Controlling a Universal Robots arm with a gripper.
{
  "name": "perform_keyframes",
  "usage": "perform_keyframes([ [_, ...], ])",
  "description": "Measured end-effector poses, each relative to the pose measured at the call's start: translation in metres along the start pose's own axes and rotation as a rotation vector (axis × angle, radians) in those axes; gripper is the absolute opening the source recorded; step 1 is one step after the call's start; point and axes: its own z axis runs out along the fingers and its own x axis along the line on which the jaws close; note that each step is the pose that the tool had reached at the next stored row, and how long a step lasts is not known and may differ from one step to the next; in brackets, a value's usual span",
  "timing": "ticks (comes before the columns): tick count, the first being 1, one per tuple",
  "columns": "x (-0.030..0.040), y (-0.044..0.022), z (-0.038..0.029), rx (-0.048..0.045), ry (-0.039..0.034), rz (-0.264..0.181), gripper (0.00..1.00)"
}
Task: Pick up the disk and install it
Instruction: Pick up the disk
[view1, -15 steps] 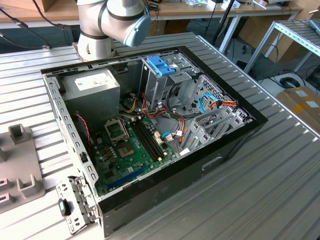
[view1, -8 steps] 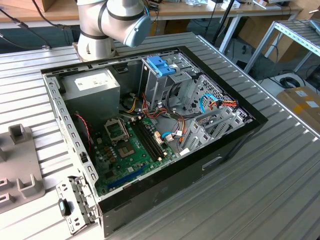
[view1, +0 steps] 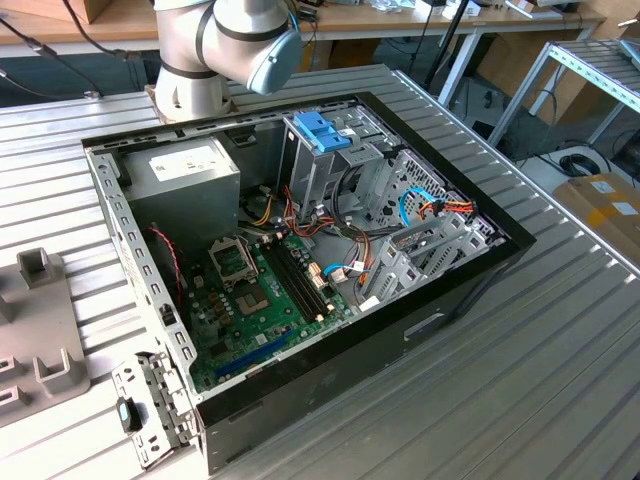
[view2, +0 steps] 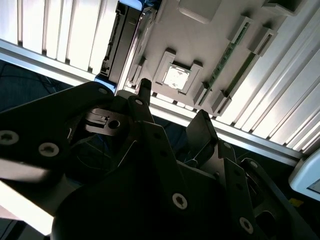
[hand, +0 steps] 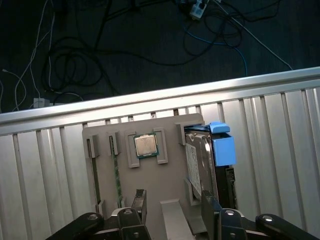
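Observation:
The disk (hand: 199, 162) is a dark-grey drive with a white label in a light-blue carrier rail (hand: 223, 149). It stands on its edge in a slot of a grey holder plate (hand: 167, 175). In the second wrist view the disk (view2: 119, 42) shows at the plate's far side. My gripper (hand: 174, 201) hovers above the plate, open, with nothing between its fingers. One fingertip (hand: 209, 204) is close to the disk's near end, the other (hand: 140, 197) is over bare plate. In the second wrist view the gripper (view2: 172, 107) shows two black fingers standing apart.
A processor chip (hand: 146, 145) and memory sticks (hand: 116, 175) also sit in the holder plate. The table edge (hand: 150, 97) and cabled floor lie just beyond. An open computer case (view1: 300, 250) with a deeper-blue latch (view1: 322, 130) on its drive cage lies on the slatted table.

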Motion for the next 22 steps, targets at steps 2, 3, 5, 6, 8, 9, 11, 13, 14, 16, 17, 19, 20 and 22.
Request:
perform_keyframes([
  [2, 0.0, 0.0, 0.0009, 0.0, 0.0, 0.0, 0.56],
  [3, 0.0, -0.0001, 0.0017, 0.0, 0.0, 0.0, 0.56],
  [5, 0.0, -0.0001, 0.002, 0.0, 0.0, 0.0, 0.56],
  [6, -0.0001, -0.0001, 0.0023, 0.0001, -0.0001, 0.0, 0.56],
  [8, -0.0006, 0.0001, 0.0028, 0.0003, -0.0002, 0.0, 0.56],
  [9, -0.001, 0.0001, 0.0029, 0.0001, 0.0, 0.0, 0.56],
  [11, -0.0023, 0.0002, 0.0032, 0.0001, 0.0, 0.0, 0.56],
  [13, -0.0037, 0.0004, 0.0036, 0.0, 0.0, 0.0, 0.56],
  [14, -0.0044, 0.0005, 0.0037, 0.0001, -0.0001, 0.0, 0.56],
  [16, -0.0065, 0.0009, 0.004, 0.0, 0.0, 0.0, 0.56],
  [17, -0.0074, 0.001, 0.0042, 0.0001, 0.0, 0.0, 0.56],
  [19, -0.0091, 0.0013, 0.0044, 0.0, 0.0, 0.0, 0.56],
  [20, -0.0096, 0.0014, 0.0045, 0.0, 0.0, 0.0, 0.56],
  [22, -0.0107, 0.0015, 0.0046, 0.0001, -0.0001, 0.0, 0.56],
])
